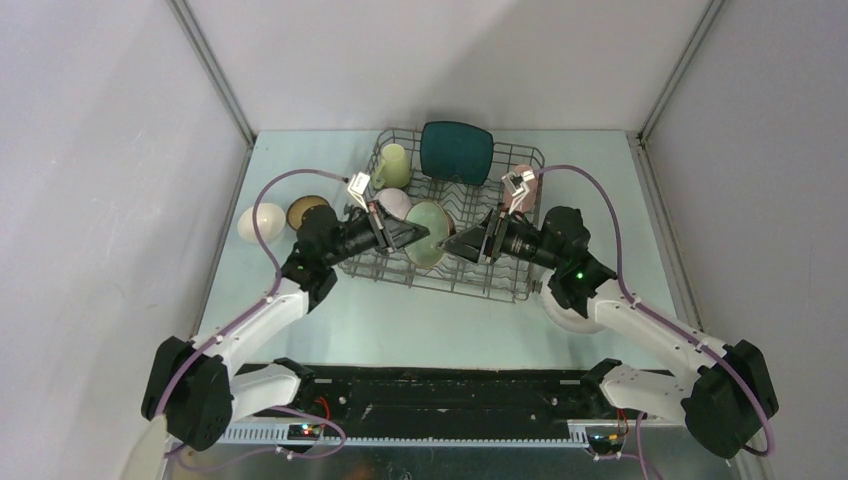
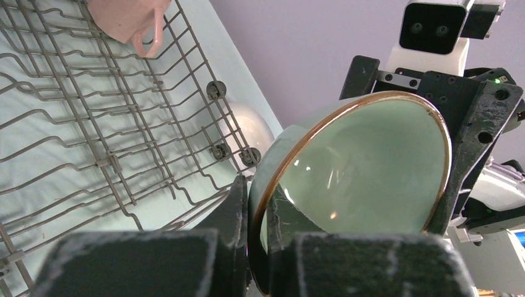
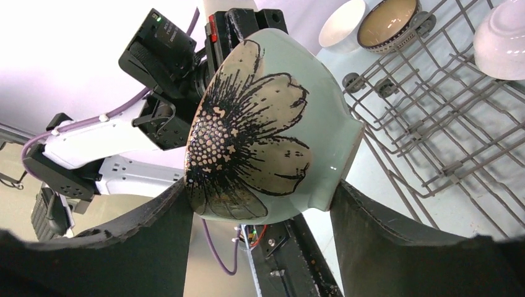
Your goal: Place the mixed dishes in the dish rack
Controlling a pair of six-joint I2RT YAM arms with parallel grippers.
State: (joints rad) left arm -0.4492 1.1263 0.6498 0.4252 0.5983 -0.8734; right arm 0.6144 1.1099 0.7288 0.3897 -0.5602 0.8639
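Note:
The pale green bowl [image 1: 427, 235], with a black flower on its outside [image 3: 266, 124], hangs on its side above the front of the dish rack [image 1: 500, 282]. My left gripper [image 1: 413, 236] is shut on its rim [image 2: 266, 247]. My right gripper [image 1: 455, 243] straddles the bowl, one finger touching the rim and one the foot [image 3: 261, 185]. In the rack are the teal square plate [image 1: 456, 152], the yellow-green mug [image 1: 392, 165], the pink cup [image 1: 523, 180] and a white bowl [image 1: 393, 203].
A white bowl [image 1: 261, 222] and the dark brown bowl [image 1: 308, 210] sit on the table left of the rack. The white round plate [image 1: 563, 315] lies under my right arm, at the rack's front right corner. Grey walls close in both sides.

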